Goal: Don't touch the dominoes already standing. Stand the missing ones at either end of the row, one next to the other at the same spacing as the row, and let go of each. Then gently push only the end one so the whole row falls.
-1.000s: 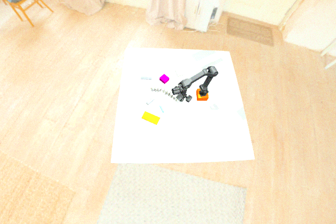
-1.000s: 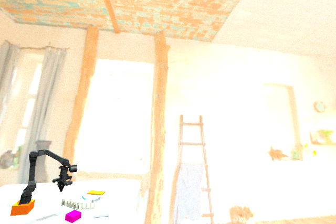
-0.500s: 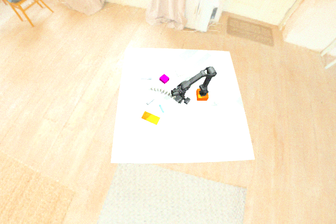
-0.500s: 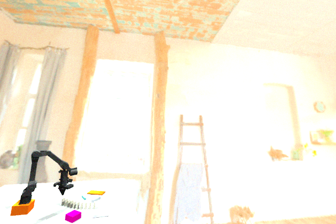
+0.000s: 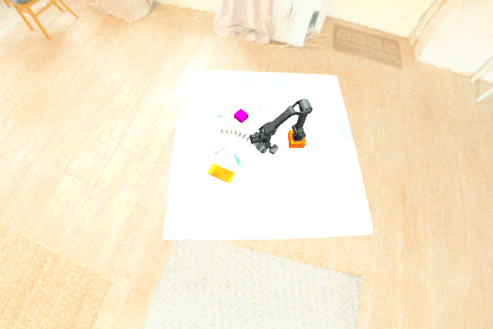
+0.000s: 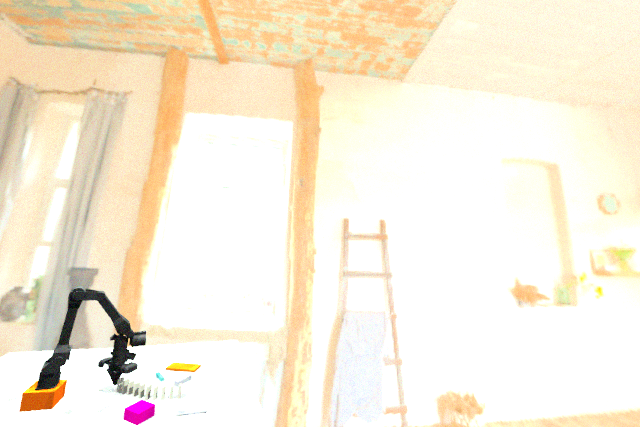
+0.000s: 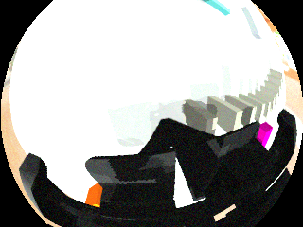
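A curved row of pale dominoes (image 5: 236,132) (image 6: 147,391) (image 7: 227,113) stands upright on the white table, with gaps between them. My gripper (image 6: 115,382) (image 7: 167,122) is shut with nothing between its fingertips. It points down at the arm-side end of the row, low over the table. In the wrist view the end domino (image 7: 198,115), partly in shadow, stands just right of the fingertips; its lower part is hidden by a finger. I cannot tell whether the fingertips touch it. In the top view the arm hides the fingertips.
A magenta block (image 5: 240,115) (image 6: 139,412) (image 7: 265,134) lies on one side of the row. On the other side are a cyan item (image 5: 237,159) (image 6: 159,376), a pale bar (image 5: 220,149) and a yellow-orange flat piece (image 5: 221,172) (image 6: 183,367). A thin pale item (image 5: 215,115) lies beyond the magenta block.
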